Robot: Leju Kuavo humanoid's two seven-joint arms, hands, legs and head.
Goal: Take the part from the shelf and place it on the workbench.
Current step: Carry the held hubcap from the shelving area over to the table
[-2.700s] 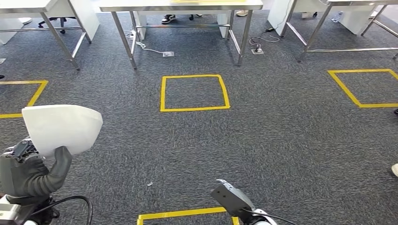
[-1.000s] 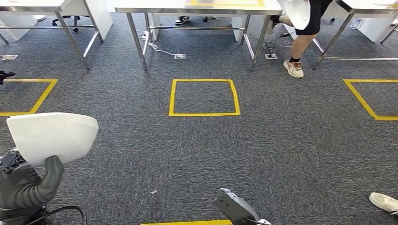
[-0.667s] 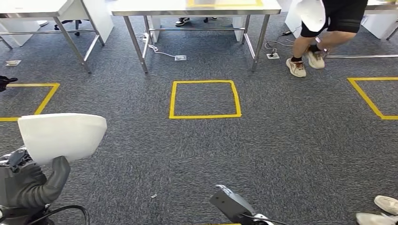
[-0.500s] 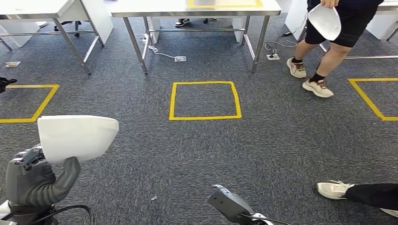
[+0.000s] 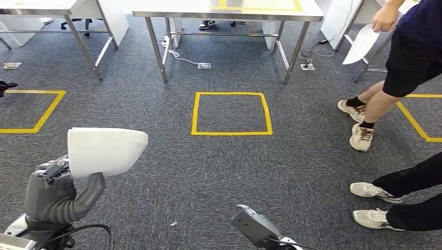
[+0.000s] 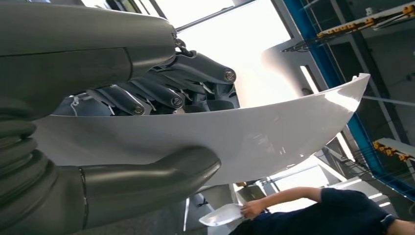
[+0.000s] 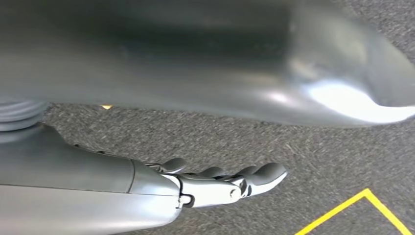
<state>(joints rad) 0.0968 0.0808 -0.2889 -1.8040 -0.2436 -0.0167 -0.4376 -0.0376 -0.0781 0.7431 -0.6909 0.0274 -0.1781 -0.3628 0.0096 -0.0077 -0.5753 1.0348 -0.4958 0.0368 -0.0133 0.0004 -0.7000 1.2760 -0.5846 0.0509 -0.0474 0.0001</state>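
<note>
Part [image 5: 104, 151], a white curved shell, sits gripped in the left hand [image 5: 57, 192], thumb under and fingers [image 6: 161, 95] over it, above the carpet [image 5: 219, 172]. Right hand [image 7: 220, 183] hangs with fingers straight and holds nothing. Beyond the part lies a yellow square [image 5: 232, 113]; farther off, a steel tabletop [image 5: 224, 10]. Right of the square, a person [image 5: 412, 52] carries another white part [image 5: 362, 44].

The head camera is looking forward and down from high up, taking in carpet [image 5: 292, 172] and a workbench [image 5: 229, 10] at 12 o'clock. Both wrist cameras are sitting close behind their hands; the right one is sharing that carpet [image 7: 303, 147].
</note>
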